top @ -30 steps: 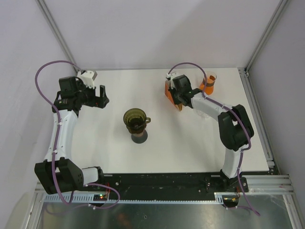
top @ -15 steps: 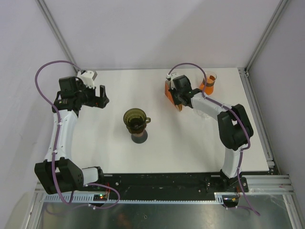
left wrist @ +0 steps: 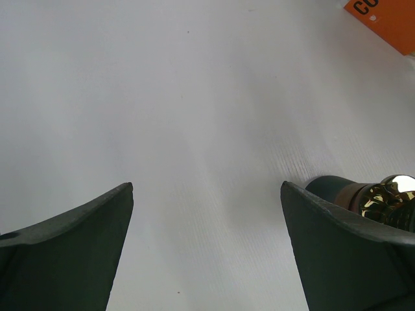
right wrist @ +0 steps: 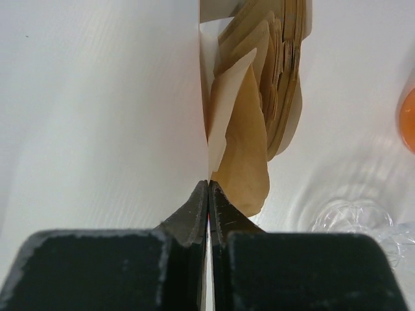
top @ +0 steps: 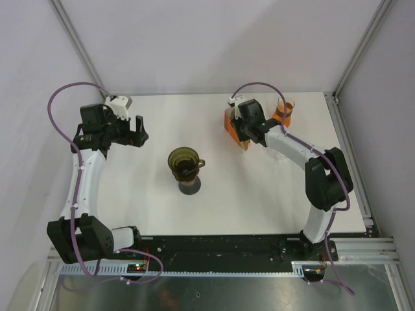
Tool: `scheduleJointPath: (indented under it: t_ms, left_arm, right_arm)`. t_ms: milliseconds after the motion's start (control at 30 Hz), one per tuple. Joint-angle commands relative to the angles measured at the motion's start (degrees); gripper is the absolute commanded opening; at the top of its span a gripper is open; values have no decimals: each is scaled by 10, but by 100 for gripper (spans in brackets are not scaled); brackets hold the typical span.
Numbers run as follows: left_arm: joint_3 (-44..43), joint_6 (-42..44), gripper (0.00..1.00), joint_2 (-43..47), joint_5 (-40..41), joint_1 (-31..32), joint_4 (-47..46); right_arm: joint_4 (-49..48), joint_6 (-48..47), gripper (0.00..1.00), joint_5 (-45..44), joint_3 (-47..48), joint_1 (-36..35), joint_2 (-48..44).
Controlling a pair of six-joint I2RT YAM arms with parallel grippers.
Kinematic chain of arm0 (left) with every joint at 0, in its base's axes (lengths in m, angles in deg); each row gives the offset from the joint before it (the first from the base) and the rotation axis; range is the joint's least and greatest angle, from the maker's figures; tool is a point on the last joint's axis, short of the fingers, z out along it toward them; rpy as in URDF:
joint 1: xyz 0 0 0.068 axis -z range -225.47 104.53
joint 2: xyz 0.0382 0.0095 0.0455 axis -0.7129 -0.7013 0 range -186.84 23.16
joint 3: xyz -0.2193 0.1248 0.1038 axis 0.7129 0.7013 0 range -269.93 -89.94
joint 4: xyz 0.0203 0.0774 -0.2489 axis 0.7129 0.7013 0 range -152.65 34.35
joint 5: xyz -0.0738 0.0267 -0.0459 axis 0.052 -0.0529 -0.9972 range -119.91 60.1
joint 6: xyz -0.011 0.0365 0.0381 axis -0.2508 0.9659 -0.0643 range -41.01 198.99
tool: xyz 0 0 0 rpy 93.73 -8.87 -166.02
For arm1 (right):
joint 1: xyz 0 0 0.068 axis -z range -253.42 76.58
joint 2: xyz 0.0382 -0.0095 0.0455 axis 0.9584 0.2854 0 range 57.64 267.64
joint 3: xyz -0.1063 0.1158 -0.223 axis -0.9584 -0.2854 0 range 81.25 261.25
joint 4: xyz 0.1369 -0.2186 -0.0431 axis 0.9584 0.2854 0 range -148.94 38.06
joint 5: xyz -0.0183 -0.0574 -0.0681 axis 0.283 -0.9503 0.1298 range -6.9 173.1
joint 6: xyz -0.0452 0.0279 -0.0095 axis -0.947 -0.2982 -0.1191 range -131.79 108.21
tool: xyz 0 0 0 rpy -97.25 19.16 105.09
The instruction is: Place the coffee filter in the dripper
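Observation:
The dark glass dripper (top: 184,162) stands on its round base in the middle of the table; its edge shows in the left wrist view (left wrist: 363,194). The orange filter box (top: 228,123) lies at the back right. It holds a stack of brown coffee filters (right wrist: 279,71). My right gripper (top: 241,133) is at the box's opening. In the right wrist view it (right wrist: 209,184) is shut on the edge of a thin paper coffee filter. One brown filter (right wrist: 243,162) sticks out beside the right finger. My left gripper (top: 139,131) is open and empty, left of the dripper.
A clear cup of orange liquid (top: 284,111) stands at the back right, behind the right arm. A clear glass object (right wrist: 350,217) lies on the table just right of the filter box. The orange box's corner shows in the left wrist view (left wrist: 389,19).
My right arm has shifted: its wrist moved slightly back and right and its elbow swung right. The box and the left arm have not moved.

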Motion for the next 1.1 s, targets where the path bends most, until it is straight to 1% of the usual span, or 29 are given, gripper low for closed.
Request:
scheduleJointPath:
  t_ms: [0, 267, 500, 700, 767, 833, 1000, 1067]
  left_arm:
    - [-8, 3, 100, 21, -15, -6, -7]
    - [-6, 6, 100, 28, -15, -5, -5]
    - [-18, 2, 100, 36, -29, -5, 1]
    - [-37, -1, 100, 54, -45, 9, 13]
    - [-57, 1, 100, 60, -23, 30, 22]
    - [-81, 8, 99, 64, 9, 75, 29]
    - [-146, 20, 99, 56, 93, 228, 40]
    - [-169, 26, 99, 49, 126, 288, 41]
  right_arm:
    - [12, 13, 0, 4, 1, -4, -39]
    - [47, 46, 0, 1, 1, -10, -93]
    - [72, 48, 0, -33, 1, -43, -173]
    - [67, 96, 0, -19, -7, -49, -238]
    - [43, 119, 0, 2, -18, -53, -264]
    - [12, 150, 0, 26, -31, -58, -288]
    - [-44, 223, 0, 67, -49, -68, -326]
    - [-81, 255, 0, 81, -66, -73, -343]
